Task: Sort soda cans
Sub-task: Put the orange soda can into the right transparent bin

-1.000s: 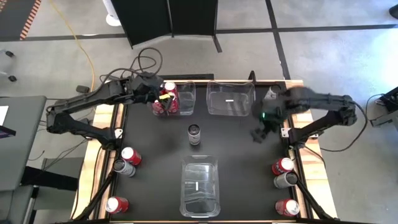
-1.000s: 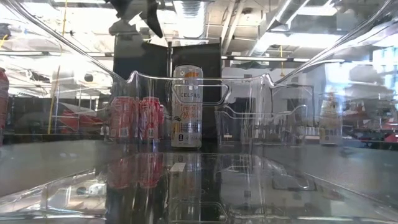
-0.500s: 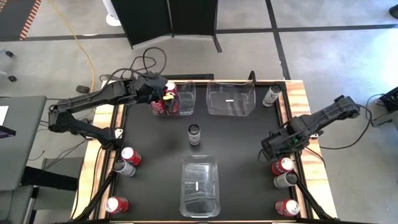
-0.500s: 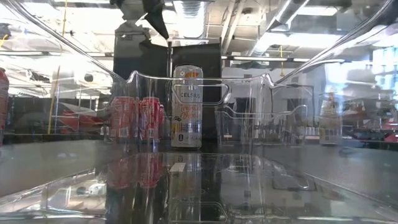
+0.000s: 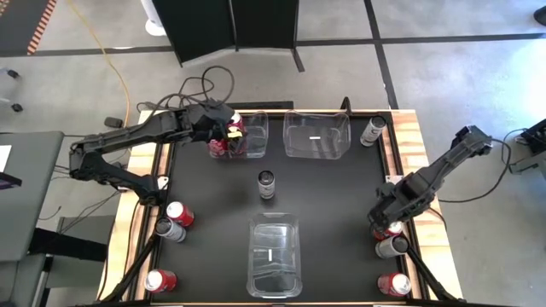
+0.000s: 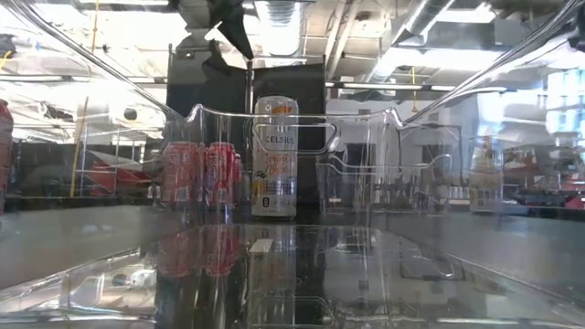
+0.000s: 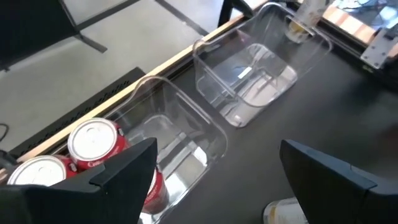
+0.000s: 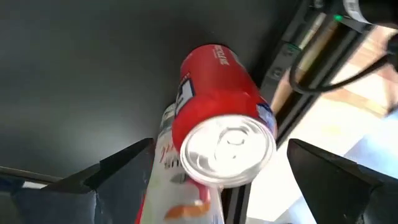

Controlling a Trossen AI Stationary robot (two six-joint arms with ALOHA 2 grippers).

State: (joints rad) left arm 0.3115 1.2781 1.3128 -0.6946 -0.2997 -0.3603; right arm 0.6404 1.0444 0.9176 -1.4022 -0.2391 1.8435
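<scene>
My left gripper [image 5: 227, 133] [image 7: 217, 150] hangs open over the far-left clear bin [image 5: 252, 138], where red cans [image 7: 93, 142] stand upright on the bin's floor. My right gripper [image 5: 384, 213] [image 8: 219, 147] is open above a red can [image 8: 225, 133] standing by the table's right edge; its fingers stand on either side of the can without touching. A grey can [image 8: 179, 182] stands right beside that one. Another grey can [image 5: 267, 183] [image 6: 274, 155] stands upright mid-table, and one more [image 5: 372, 130] at the far right.
An empty clear bin [image 5: 316, 135] sits far centre, another [image 5: 273, 256] near centre. Red and grey cans [image 5: 175, 220] stand by the left edge, with a red one [image 5: 160, 280] nearer. A grey can [image 5: 393, 247] and a red can [image 5: 395, 284] stand by the right edge.
My right gripper has swung from beside the far-centre bin toward the table's near right edge and come down over the red can there. My left gripper has shifted slightly to the right over the far-left bin. The cans have kept their places.
</scene>
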